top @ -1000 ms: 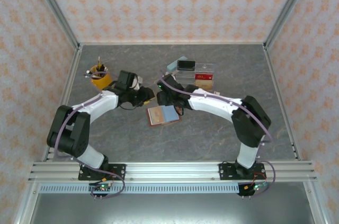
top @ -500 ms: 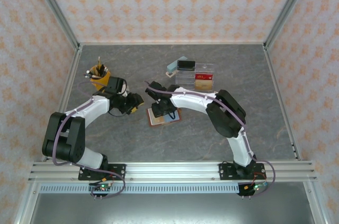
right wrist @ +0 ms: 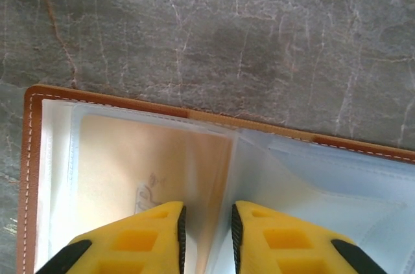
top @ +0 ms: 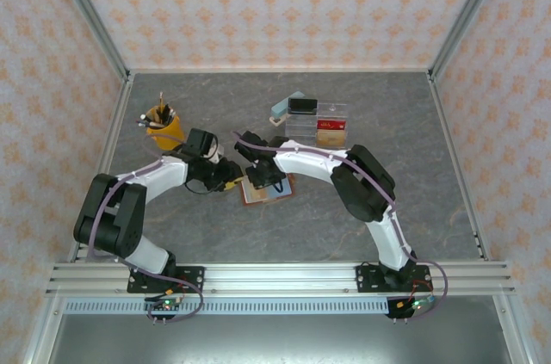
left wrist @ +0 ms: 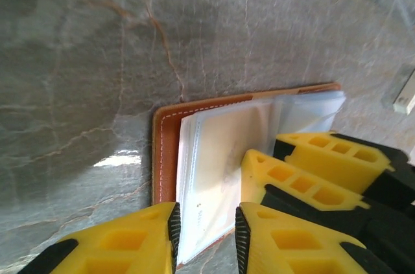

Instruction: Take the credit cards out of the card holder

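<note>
Extraction of a first card is, by my reading, the step in hand. Left end effector (left wrist: 204, 238) sits low at the left edge of the card holder (left wrist: 165, 151), its fingers standing close together with a slim gap above the clear sleeve's rim; whether they pinch it I cannot tell. The holder lies open, pockets up, mid-counter (top: 284, 235), its long axis running left to right with a slight tilt. A tan credit card (right wrist: 149, 151) rests in the left sleeve. Right end effector (right wrist: 206, 235) hovers at the central fold, fingers likewise close, grip unclear. Next, one arm should pin the leather while the other pinches the card's edge and slides it out.
</note>
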`<action>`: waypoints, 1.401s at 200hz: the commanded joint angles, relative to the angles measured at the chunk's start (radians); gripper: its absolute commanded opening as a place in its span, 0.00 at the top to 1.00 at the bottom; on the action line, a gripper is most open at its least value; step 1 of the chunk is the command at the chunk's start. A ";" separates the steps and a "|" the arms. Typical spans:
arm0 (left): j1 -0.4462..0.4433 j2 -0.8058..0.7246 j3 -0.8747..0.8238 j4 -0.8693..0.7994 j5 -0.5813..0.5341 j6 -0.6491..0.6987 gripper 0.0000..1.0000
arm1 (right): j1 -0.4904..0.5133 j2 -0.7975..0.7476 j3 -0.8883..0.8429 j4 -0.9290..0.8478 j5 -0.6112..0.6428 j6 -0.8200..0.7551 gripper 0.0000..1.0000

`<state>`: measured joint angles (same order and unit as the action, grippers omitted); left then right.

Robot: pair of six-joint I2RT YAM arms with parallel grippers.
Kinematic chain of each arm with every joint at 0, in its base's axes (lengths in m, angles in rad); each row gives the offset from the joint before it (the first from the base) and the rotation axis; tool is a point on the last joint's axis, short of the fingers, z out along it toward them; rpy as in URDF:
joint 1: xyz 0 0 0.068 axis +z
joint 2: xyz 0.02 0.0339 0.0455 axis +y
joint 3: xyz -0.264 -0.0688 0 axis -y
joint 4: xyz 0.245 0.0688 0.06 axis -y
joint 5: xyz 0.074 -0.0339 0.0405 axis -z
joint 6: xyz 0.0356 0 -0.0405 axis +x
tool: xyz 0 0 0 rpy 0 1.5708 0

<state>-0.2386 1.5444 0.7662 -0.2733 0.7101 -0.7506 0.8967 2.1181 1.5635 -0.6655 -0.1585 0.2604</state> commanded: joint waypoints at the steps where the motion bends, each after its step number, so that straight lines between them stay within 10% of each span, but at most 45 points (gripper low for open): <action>1: -0.020 0.031 0.033 0.020 0.005 0.019 0.69 | -0.026 0.041 -0.061 -0.012 -0.012 0.008 0.76; 280: -0.059 0.166 0.133 -0.014 -0.061 0.066 0.75 | -0.053 0.009 -0.127 0.057 -0.082 -0.004 0.79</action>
<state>-0.2821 1.7046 0.8742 -0.2878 0.6498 -0.7200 0.8532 2.0789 1.4864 -0.5812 -0.2562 0.2600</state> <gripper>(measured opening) 0.249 0.209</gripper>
